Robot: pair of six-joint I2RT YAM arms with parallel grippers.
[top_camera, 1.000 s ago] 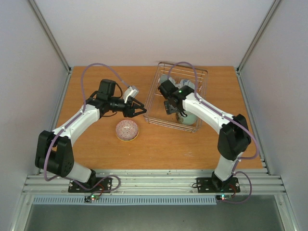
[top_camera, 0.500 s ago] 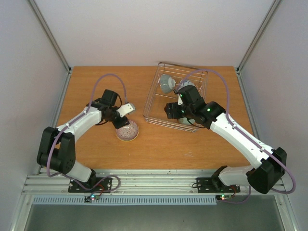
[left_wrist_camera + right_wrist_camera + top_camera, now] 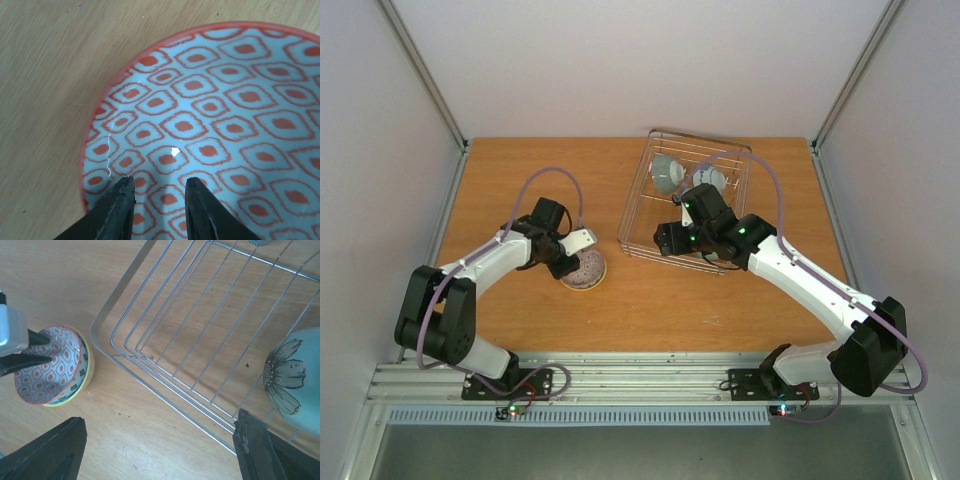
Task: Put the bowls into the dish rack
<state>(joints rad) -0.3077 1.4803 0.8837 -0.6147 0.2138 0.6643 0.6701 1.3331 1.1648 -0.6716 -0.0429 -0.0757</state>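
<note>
Under the left hand [image 3: 159,187]: red-patterned bowl [image 3: 215,120], mouth up, tilted inside a yellow-rimmed bowl on the bench [image 3: 510,180]; both fingertips hover over its inner face, close to the near rim.
Left hand state: fingers a narrow gap apart, gripping nothing visible; contact with the glaze cannot be told.
Step in hand (judged): taking hold of this bowl by its wall.
How to do it well: straddle the rim, one finger inside and one outside, then seat deep before closing; the glazed wall looks slippery, so a shallow pinch may let it tip or slide.
Right hand [image 3: 160,425]: spread wide and empty, poised over the near corner of the dish rack [image 3: 165,390].
Beyond the right hand: flower-painted pale bowl [image 3: 295,375] already inside the rack; two more bowls [image 3: 665,172] toward its far side.
Route (judged): the bowl lies just beside the rack corner, so lift above the wire rim before crossing.
Surface: orange-brown wood grain, matte, a few dark specks.
Room: plain pale walls [image 3: 650,60], metal corner posts [image 3: 420,70].
</note>
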